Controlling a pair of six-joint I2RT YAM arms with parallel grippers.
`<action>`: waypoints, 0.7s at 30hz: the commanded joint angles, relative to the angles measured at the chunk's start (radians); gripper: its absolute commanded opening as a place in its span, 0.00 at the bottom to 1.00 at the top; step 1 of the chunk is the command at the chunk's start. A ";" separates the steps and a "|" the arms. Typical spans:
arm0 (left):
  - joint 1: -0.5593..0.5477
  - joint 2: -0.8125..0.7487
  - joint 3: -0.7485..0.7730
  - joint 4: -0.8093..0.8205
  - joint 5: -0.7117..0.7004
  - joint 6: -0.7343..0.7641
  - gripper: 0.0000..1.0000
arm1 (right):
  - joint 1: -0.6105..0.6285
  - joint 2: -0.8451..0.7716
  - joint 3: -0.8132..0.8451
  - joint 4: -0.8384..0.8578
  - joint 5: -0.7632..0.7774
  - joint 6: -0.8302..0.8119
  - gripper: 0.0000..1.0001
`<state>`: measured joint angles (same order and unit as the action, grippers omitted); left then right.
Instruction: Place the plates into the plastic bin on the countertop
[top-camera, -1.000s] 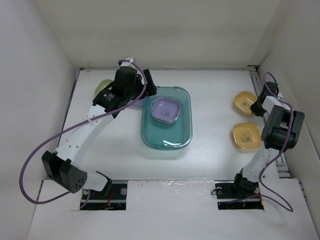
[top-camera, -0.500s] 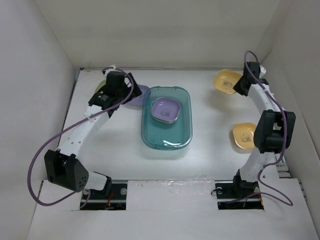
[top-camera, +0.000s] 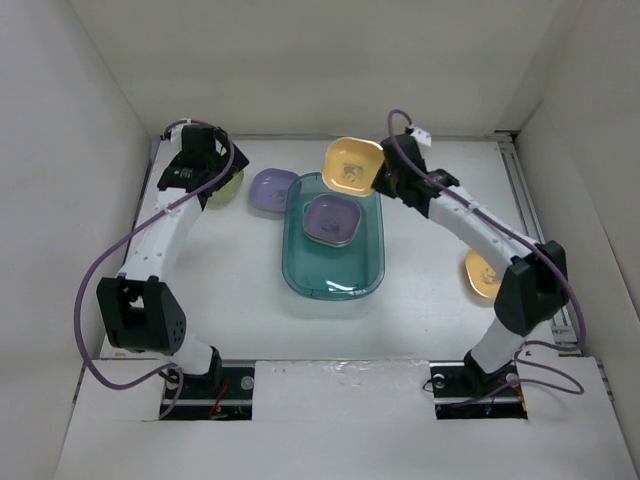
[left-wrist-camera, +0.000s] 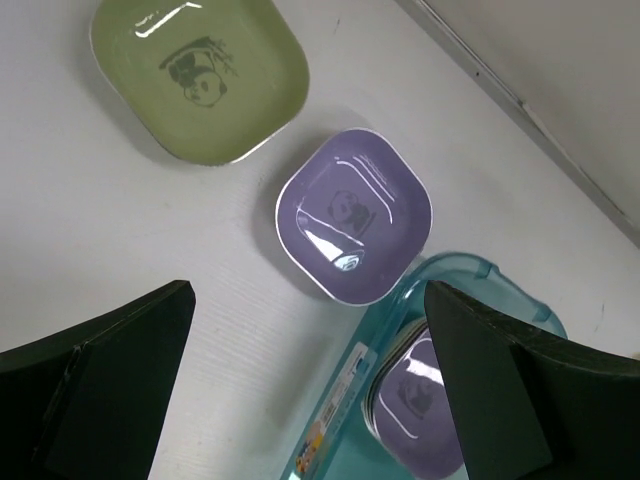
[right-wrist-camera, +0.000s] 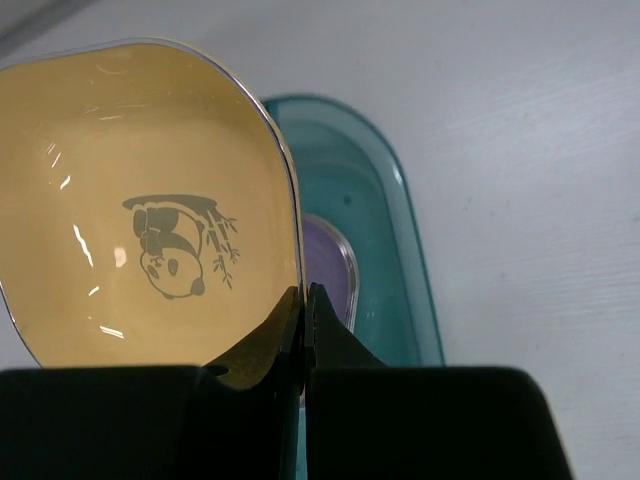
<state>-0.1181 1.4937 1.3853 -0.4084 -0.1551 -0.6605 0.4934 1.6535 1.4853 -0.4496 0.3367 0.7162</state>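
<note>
**Friend:** What is your right pincer doing?

**Me:** My right pincer (right-wrist-camera: 303, 300) is pinched tight on the edge of a yellow plate (right-wrist-camera: 140, 200). The plate is tipped up, with its panda side facing the wrist camera. It hangs just over the top end of the plastic bin (top-camera: 335, 285), in the upper middle of the top view.

**Friend:** Wasn't it far over on the right a second ago?

**Me:** Yes, down by the two yellow plates at the right edge. Now it has swung one of them over to the bin. The second yellow plate (top-camera: 480, 275) lies at the right, partly hidden by the arm.

**Friend:** So what comes next?

**Me:** I think I lower it and let go, so it lands on the purple plate in the bin (top-camera: 332, 219).

**Friend:** And your left pincer?

**Me:** My left pincer (left-wrist-camera: 305, 380) is wide open and holds nothing. It has pulled back from the bin to the upper left. Under it on the countertop (left-wrist-camera: 90, 260) sit a green plate (left-wrist-camera: 197, 77) and a loose purple plate (left-wrist-camera: 353, 213), right beside the bin's corner. Those two still need to go in.
</note>
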 joint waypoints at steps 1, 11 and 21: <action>0.049 0.025 0.093 -0.029 -0.021 -0.005 1.00 | 0.088 0.066 -0.017 0.043 0.081 0.107 0.00; 0.254 0.177 0.072 -0.009 0.068 -0.025 1.00 | 0.161 0.167 0.012 0.051 0.070 0.167 0.04; 0.284 0.312 0.043 0.127 0.129 -0.067 1.00 | 0.232 0.074 0.043 0.037 0.137 0.144 1.00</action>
<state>0.1547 1.7821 1.4307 -0.3527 -0.0708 -0.7013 0.6853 1.8183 1.4765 -0.4488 0.4316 0.8677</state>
